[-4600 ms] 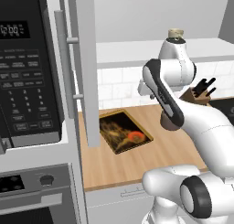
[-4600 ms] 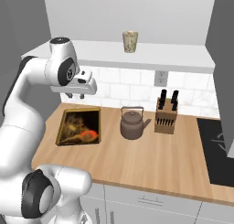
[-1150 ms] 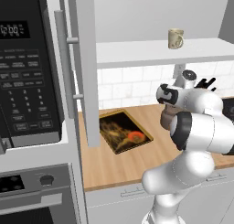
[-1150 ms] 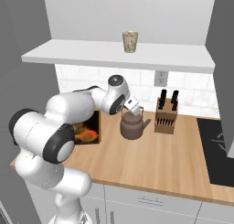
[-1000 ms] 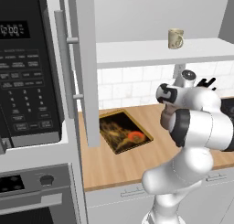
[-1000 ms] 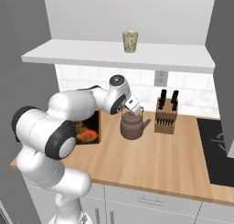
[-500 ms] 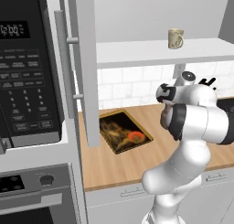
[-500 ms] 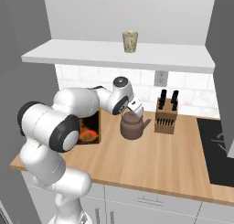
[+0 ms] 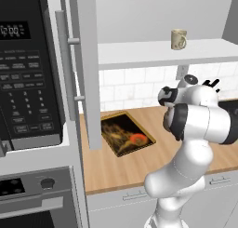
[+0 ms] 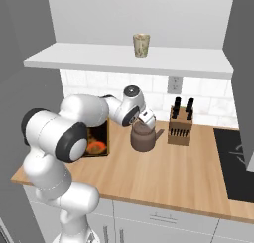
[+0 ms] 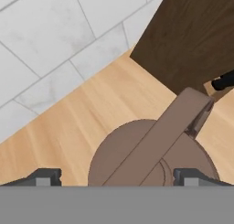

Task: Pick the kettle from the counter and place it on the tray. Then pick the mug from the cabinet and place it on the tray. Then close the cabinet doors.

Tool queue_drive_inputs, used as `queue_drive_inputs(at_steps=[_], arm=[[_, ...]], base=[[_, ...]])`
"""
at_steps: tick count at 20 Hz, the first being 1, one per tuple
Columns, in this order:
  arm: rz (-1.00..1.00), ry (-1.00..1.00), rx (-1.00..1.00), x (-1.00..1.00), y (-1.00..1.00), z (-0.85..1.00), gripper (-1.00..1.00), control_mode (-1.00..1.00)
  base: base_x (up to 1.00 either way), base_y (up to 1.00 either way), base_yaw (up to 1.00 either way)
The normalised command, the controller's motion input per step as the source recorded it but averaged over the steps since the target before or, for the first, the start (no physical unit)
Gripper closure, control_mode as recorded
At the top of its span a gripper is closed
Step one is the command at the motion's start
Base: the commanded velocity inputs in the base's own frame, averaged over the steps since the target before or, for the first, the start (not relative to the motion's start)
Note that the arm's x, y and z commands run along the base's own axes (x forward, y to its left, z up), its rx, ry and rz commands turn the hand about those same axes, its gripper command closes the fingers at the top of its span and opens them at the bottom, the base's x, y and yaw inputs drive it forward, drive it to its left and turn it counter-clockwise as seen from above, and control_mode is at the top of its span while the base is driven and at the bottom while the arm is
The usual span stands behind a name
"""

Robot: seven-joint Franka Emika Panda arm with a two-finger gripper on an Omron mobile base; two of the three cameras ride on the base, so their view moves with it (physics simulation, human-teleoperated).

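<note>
The end effector (image 10: 145, 122) has been lowered over the kettle (image 10: 144, 137), fingers spread astride its handle (image 11: 157, 143), so grasping seems imminent.

"12:00" on the black microwave (image 9: 28, 69) display; its keypad labels too small to read.

The kettle (image 10: 144, 137) stands on the counter (image 10: 163, 175) near its back edge, between the tray (image 10: 97, 143) toward the left end and the knife block (image 10: 179, 126) just to its right. The mug (image 10: 141, 44) sits on the cabinet (image 10: 129, 61) shelf above. The gripper (image 10: 147, 121) hangs directly over the kettle.
</note>
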Motion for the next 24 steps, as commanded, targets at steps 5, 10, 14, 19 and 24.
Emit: queue_drive_inputs(at_steps=[5, 10, 14, 19, 24], arm=[[0.0, 0.0, 0.0, -0.05, 0.0, -0.1, 1.0, -1.0], [0.0, -0.04, 0.02, -0.23, 0.0, -0.03, 1.0, -1.0], [0.0, -0.06, 0.05, -0.34, 0.0, 0.0, 1.0, -1.0], [-0.06, -0.01, 0.05, -0.31, 0.0, 0.19, 1.0, -1.0], [-0.06, 0.0, 0.0, -0.29, 0.01, 0.37, 1.0, -1.0]], base=[[0.0, 0.0, 0.0], [0.0, 0.0, 0.0], [0.0, 0.0, 0.0], [0.0, 0.0, 0.0], [0.0, 0.0, 0.0]])
